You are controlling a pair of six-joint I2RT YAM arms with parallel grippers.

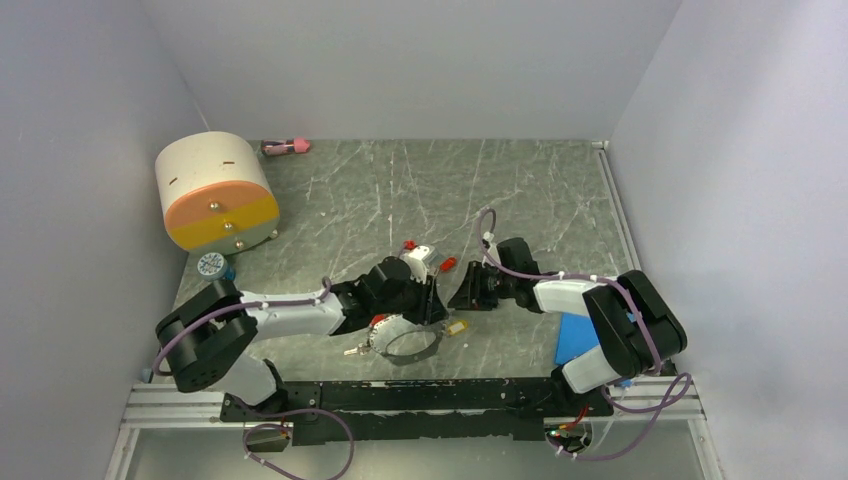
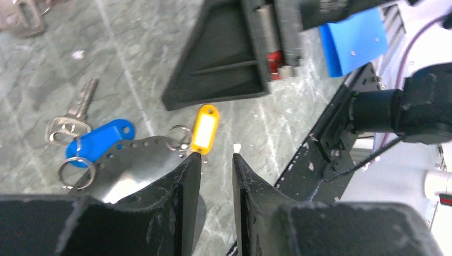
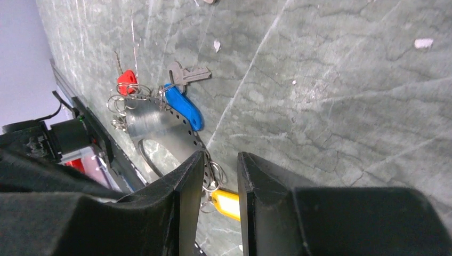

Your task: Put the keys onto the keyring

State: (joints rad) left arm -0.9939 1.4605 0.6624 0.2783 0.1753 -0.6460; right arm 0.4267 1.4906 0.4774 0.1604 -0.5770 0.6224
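Room: we look down on a green marbled tabletop [image 1: 520, 200] closed in by pale walls [image 1: 400, 60].
Keyring [image 3: 154, 124]: a flat metal plate with a row of holes along its rim and a thin dark loop. It lies flat on the tabletop. It runs out from under the left-hand finger of the left tool [image 2: 216, 158]. From the right tool [image 3: 221, 156] it lies ahead and to the left.
Silver key [image 3: 190, 74]: flat on the tabletop just beside the plate's rim, on the side away from the black rail at the table's edge, its head touching a blue tag [image 3: 184, 109].
Red-headed key [image 3: 126, 80]: at the end of the plate farthest from the right tool, among small wire rings. We cannot tell whether those rings pass through the holes.
Second red-headed key [image 1: 447, 263]: apart from the keyring, just beyond the tips of both tools.
Yellow tag [image 2: 205, 128]: just ahead of the left tool's tips, on a small ring touching the plate's rim.
Left tool: low over the tabletop, fingers a narrow gap apart, bare tabletop showing between them.
Right tool: facing the left tool, tips near each other. Its fingers are narrowly apart and we see nothing clamped.
Blue pad [image 1: 577, 338]: behind the right tool.
Drum [image 1: 215, 195]: cream and orange, well apart from both tools.
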